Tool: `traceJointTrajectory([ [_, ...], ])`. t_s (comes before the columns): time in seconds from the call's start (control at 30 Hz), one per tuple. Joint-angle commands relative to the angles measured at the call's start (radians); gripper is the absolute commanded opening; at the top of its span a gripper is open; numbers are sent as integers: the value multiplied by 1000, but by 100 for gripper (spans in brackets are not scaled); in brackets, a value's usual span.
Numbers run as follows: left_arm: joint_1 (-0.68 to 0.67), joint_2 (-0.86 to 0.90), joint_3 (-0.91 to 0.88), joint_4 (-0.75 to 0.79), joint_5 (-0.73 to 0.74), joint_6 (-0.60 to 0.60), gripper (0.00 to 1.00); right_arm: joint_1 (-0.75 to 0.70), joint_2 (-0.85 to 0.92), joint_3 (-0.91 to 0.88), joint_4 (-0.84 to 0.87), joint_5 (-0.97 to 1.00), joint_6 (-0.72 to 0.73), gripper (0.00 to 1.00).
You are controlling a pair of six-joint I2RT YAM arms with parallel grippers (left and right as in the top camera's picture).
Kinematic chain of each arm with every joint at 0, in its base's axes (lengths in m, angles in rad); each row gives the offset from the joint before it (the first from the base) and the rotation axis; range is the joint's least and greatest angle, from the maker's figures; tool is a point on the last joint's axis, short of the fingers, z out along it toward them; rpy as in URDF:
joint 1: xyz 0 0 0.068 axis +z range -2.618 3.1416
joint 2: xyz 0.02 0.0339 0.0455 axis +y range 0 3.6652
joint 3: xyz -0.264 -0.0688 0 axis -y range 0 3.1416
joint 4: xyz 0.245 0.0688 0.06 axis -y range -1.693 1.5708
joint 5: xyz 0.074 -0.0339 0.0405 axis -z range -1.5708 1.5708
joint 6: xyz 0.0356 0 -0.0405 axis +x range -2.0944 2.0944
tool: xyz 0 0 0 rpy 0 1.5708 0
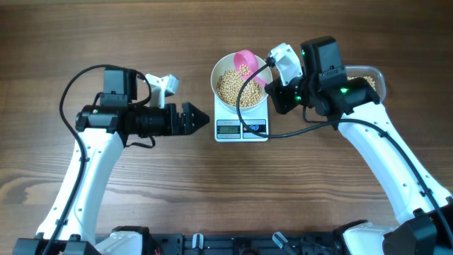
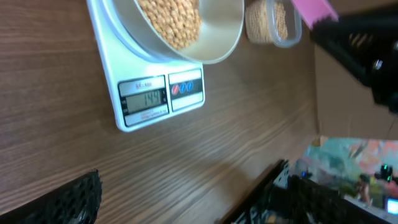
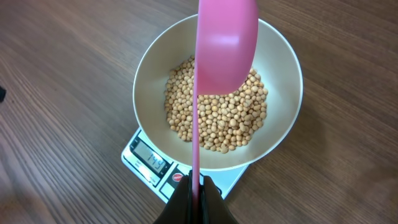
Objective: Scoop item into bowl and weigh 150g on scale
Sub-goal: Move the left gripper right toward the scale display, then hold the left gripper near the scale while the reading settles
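The white bowl (image 1: 225, 71) stands on the white scale (image 1: 241, 129), with a heap of tan beans (image 1: 232, 88) inside. The scale's display (image 3: 151, 163) reads 149. My right gripper (image 3: 196, 190) is shut on the thin handle of a pink scoop (image 3: 225, 43). The scoop hangs over the bowl's far side (image 3: 283, 62), and from overhead a few beans show in the scoop (image 1: 245, 66). My left gripper (image 1: 203, 119) is open and empty, just left of the scale. One of its fingers (image 2: 68, 199) shows at the lower left, with the scale (image 2: 149, 99) ahead.
A clear plastic tub (image 2: 272, 22) holding more beans stands beyond the bowl, mostly hidden under the right arm (image 1: 340, 92) in the overhead view. The table's front edge (image 2: 292, 180) and dark robot base lie on the left gripper's near side.
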Motion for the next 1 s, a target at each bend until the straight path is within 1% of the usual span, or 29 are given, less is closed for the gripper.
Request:
traceJointTrajectory([
  [0.0,-30,9,14,-43,-14,71,100,4,-11,14,6,5,1,4],
  [0.1,-62,9,14,-68,-72,71,100,4,-11,14,8,5,1,4],
  [0.23,-115,9,14,-68,-203,58,100,4,-11,14,14,5,2,4],
  [0.37,-155,9,14,-68,-280,59,100,4,-11,14,17,5,2,4],
  [0.6,-172,9,14,-66,-315,59,100,4,-11,14,17,5,3,4],
  [0.97,-174,9,14,-71,-306,60,100,4,-11,14,18,5,3,4],
])
